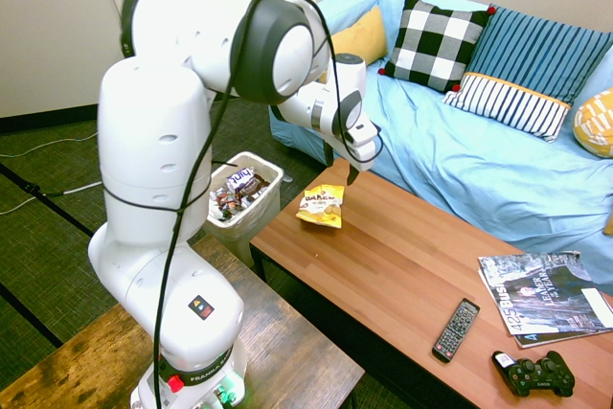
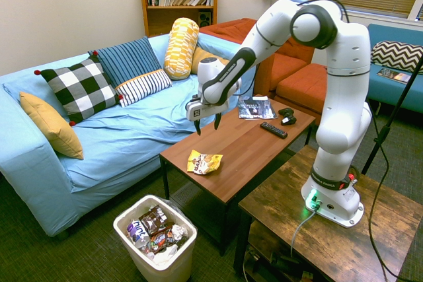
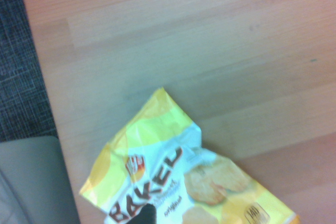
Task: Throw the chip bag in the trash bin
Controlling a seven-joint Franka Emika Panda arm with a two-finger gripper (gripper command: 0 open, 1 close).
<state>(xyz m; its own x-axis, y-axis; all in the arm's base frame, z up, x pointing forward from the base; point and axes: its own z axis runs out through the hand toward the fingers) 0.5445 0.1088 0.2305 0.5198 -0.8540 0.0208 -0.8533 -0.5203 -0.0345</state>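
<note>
Though crinkly, chip bag [image 1: 321,206] flat.

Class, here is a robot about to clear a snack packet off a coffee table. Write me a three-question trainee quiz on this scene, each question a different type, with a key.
1. True or false: the chip bag already lies in the trash bin.
2. The gripper is: A) shut on the bag, B) open above the table, C) inside the bin.
3. Fill in: the bin stands on the ____ beside the table's end.

Key: 1 false, the bag lies on the table. 2 B. 3 floor.
</note>
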